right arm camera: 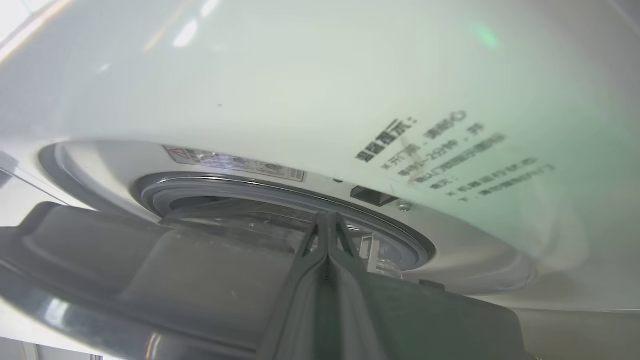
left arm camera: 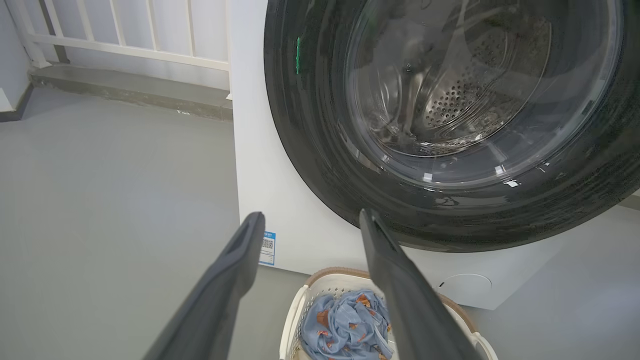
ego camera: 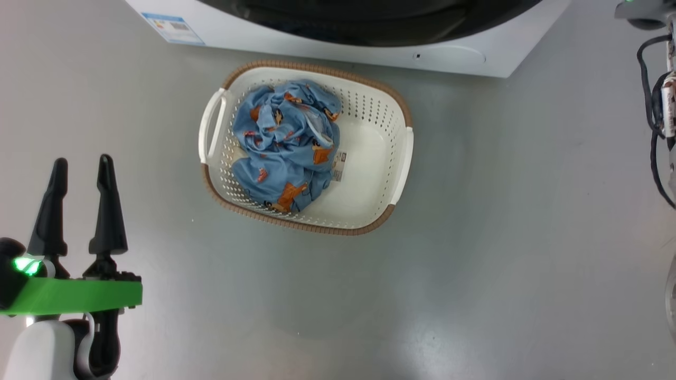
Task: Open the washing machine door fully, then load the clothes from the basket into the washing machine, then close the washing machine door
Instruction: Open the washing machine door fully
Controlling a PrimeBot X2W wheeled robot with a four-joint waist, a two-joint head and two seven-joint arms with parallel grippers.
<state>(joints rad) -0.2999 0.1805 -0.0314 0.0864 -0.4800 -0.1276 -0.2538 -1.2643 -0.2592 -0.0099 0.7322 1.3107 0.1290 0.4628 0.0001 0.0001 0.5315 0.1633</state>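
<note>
The washing machine (ego camera: 338,50) stands white at the top of the head view, its glossy black door (ego camera: 369,21) cut off by the frame edge. On the floor before it sits the basket (ego camera: 311,227), holding the clothes (ego camera: 285,142), a crumpled light blue garment with orange figures. My left gripper (ego camera: 83,159) hangs open and empty at the lower left, well clear of the basket. In the left wrist view its open fingers (left arm camera: 240,270) frame the door (left arm camera: 310,150) above the basket (left arm camera: 292,320). In the right wrist view my right gripper (right arm camera: 327,217) is shut, its tips against the door's inner edge (right arm camera: 150,270), which stands ajar before the grey gasket (right arm camera: 280,187).
Grey floor surrounds the basket on all sides. A white railing (left arm camera: 125,45) over a low ledge (left arm camera: 130,90) runs left of the machine. Black cables of my right arm (ego camera: 655,105) hang at the right edge. A blue sticker (ego camera: 171,26) marks the machine's lower front.
</note>
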